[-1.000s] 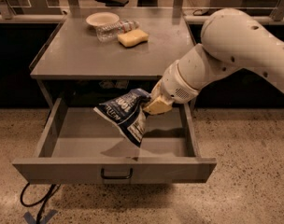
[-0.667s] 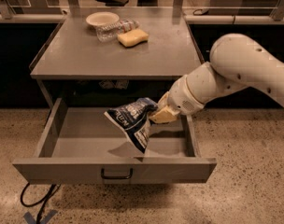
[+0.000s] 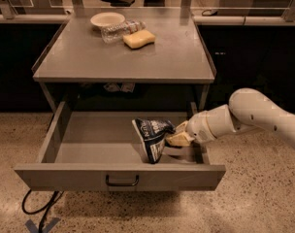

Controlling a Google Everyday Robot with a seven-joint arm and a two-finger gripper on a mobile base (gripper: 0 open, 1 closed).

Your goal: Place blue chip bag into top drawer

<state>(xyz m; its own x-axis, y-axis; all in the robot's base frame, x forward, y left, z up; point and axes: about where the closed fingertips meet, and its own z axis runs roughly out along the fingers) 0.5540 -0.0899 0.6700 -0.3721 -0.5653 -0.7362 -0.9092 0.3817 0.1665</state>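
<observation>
The blue chip bag (image 3: 153, 135), dark blue foil with white panels, hangs inside the open top drawer (image 3: 119, 176), right of its middle, its lower tip at or near the drawer floor. My gripper (image 3: 174, 136) reaches in from the right over the drawer's right side and is shut on the bag's upper right edge. The drawer is pulled far out, its flat front panel and dark bar handle (image 3: 122, 181) facing the camera.
On the grey table top (image 3: 89, 62) above stand a white bowl (image 3: 107, 20), a clear plastic bottle (image 3: 119, 29) and a yellow sponge (image 3: 139, 39). A black cable (image 3: 38, 208) lies on the speckled floor at the lower left.
My arm has lowered and drawn back to the right. The bag has dropped deeper into the drawer, still held.
</observation>
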